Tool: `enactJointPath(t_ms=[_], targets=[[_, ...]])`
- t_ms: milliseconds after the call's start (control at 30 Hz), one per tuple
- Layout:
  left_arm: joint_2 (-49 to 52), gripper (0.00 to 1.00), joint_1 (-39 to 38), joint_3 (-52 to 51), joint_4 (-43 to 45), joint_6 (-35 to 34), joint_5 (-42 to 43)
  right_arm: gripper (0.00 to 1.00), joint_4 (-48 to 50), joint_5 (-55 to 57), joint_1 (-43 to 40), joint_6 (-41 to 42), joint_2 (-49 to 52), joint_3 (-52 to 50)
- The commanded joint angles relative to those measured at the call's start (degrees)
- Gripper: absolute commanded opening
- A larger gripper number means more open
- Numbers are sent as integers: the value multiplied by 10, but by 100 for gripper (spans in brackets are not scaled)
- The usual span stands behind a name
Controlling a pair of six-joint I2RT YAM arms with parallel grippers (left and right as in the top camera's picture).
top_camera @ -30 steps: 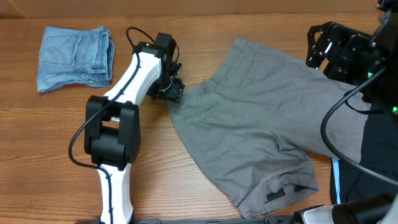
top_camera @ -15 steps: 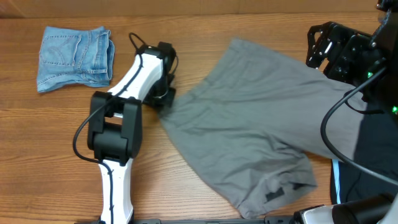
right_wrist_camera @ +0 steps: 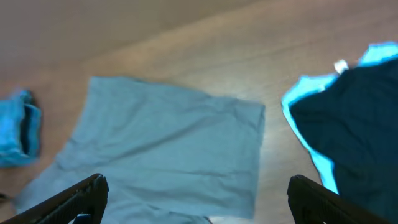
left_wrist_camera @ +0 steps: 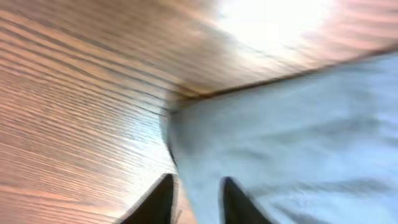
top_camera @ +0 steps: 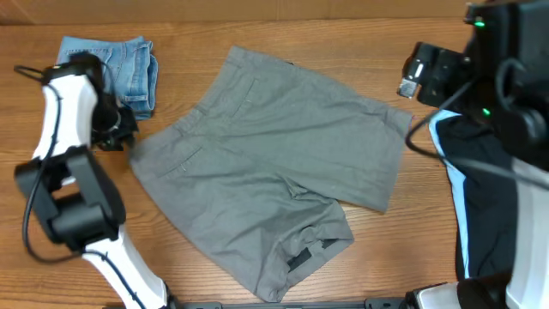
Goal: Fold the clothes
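Note:
The grey trousers [top_camera: 266,163] lie spread flat across the middle of the table, waistband toward the upper left. My left gripper [top_camera: 120,136] sits low at their left corner. In the left wrist view its fingertips [left_wrist_camera: 196,200] stand a little apart, one on bare wood and one over the grey cloth [left_wrist_camera: 292,130], whose edge runs between them; the jaws are open and hold nothing. My right gripper [top_camera: 420,77] hovers wide open above the trousers' right side [right_wrist_camera: 168,137], and nothing is between its fingers [right_wrist_camera: 199,199].
Folded light-blue denim shorts [top_camera: 107,64] lie at the back left, just behind the left arm. A black garment [top_camera: 489,172] on a pale-blue one [top_camera: 457,206] lies at the right, under the right arm. Bare wood shows along the front left.
My left gripper has pulled the grey trousers leftward across the table, and its jaws have since parted. The right arm has swung to the left.

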Motion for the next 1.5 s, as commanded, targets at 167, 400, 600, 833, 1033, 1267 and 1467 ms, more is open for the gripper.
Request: enactJointPath(t_ms=[167, 400, 600, 833, 1033, 1267, 1467], targets=[[-133, 57, -37, 14, 16, 134, 251, 94, 48, -34, -40, 16, 68, -133], [-104, 30, -154, 14, 98, 163, 175, 92, 62, -60, -44, 15, 72, -141], [2, 11, -250, 14, 203, 195, 113, 92, 33, -73, -44, 12, 56, -141], [102, 4, -263, 14, 284, 170, 57, 92, 23, -85, -44, 12, 48, -141], [147, 4, -245, 14, 307, 127, -44, 92, 23, -90, -44, 12, 48, -141], [165, 4, -164, 14, 281, 61, -92, 93, 23, -89, -44, 12, 48, -141], [139, 4, -104, 25, 271, 63, 86, 98, 31, -90, -44, 16, 64, -143]])
